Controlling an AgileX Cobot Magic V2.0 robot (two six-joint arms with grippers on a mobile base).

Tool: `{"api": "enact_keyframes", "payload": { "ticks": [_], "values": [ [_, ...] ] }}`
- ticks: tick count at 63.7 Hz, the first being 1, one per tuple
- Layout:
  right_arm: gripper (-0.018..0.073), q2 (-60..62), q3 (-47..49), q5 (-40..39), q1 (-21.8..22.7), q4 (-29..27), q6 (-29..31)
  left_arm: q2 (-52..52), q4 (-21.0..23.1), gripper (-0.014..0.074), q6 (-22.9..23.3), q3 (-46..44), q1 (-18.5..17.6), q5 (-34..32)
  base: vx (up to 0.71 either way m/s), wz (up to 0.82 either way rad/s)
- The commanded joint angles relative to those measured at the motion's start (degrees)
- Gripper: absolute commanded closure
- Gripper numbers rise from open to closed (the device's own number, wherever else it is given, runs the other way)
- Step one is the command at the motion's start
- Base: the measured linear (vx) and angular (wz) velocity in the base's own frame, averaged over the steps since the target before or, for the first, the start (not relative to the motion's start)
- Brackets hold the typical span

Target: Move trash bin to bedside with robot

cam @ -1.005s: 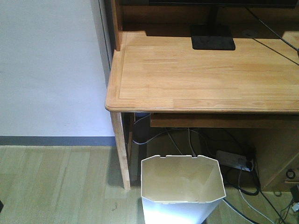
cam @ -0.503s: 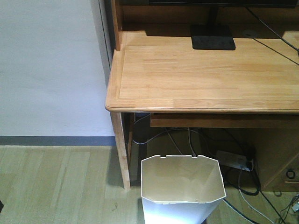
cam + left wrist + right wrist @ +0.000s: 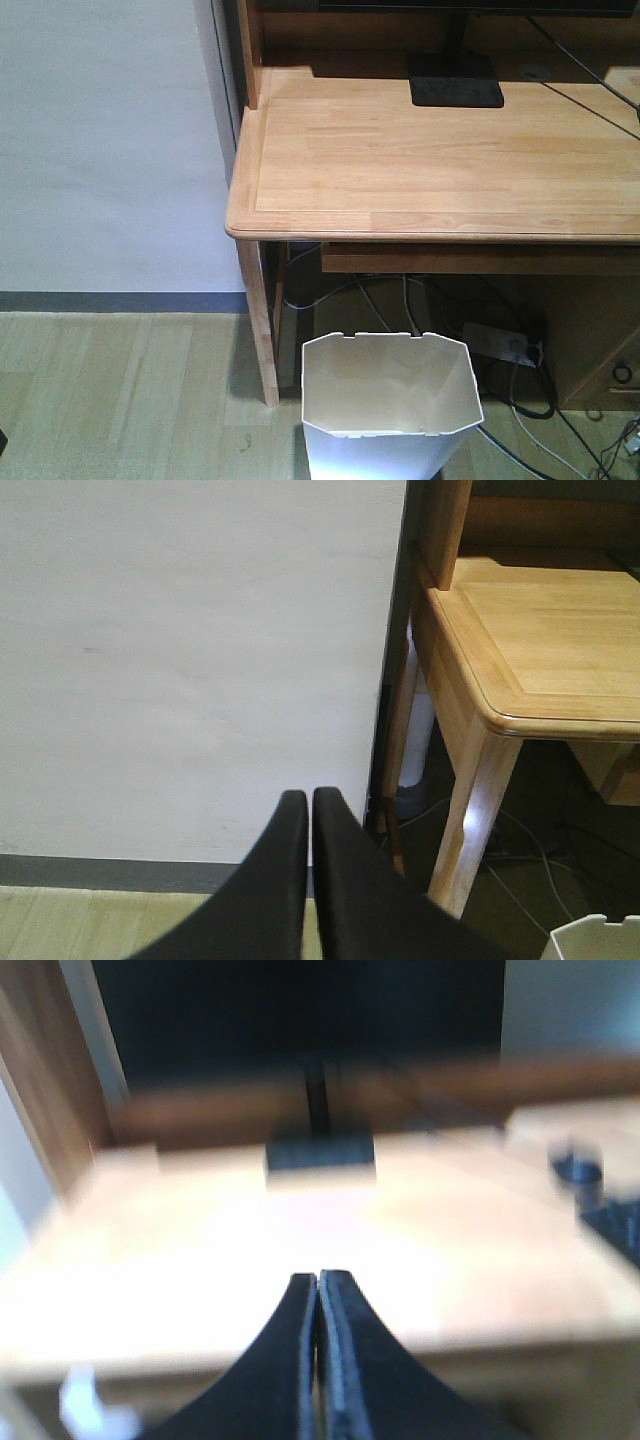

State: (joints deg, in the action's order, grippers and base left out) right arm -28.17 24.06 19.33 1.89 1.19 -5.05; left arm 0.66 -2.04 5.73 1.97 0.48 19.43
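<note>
Front-facing view: one trash bin (image 3: 385,392) beside one desk leg (image 3: 258,322); wrist views: left end effector (image 3: 309,797) pressed together; right end effector (image 3: 317,1281) likewise.

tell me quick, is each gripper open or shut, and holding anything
Left gripper: closed, holding nothing.
Right gripper: closed, holding nothing.

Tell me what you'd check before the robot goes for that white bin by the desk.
1. Trash bin upright and empty: ok.
2. Left gripper open for a grasp: not ok, shut.
3. Right gripper open: not ok, shut.
4. Cables free of the bin: cannot tell.
5. Desk leg apart from the bin: ok.
6. Bedside in sight: not ok, no view shows it.
</note>
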Motion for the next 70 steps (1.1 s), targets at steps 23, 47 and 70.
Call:
{"api": "enact_keyframes", "payload": {
  "ticks": [23, 47, 70],
  "values": [
    [0.0558, -7.2, 3.2, 2.2, 0.3, 0.2, 0.0, -1.0, 0.1, 0.0603, 0.2, 0.2, 0.0, -4.2, 0.0, 0.0],
    [0.0251, -7.2, 3.2, 7.0, -1.0, 2.2, 0.4, -1.0, 0.1, 0.0603, 0.2, 0.2, 0.0, -4.2, 0.0, 0.0],
    [0.006, -7.2, 3.2, 6.3, -1.0, 2.2, 0.4, -1.0, 0.1, 0.0603, 0.2, 0.2, 0.0, -4.2, 0.0, 0.0]
  ]
}}
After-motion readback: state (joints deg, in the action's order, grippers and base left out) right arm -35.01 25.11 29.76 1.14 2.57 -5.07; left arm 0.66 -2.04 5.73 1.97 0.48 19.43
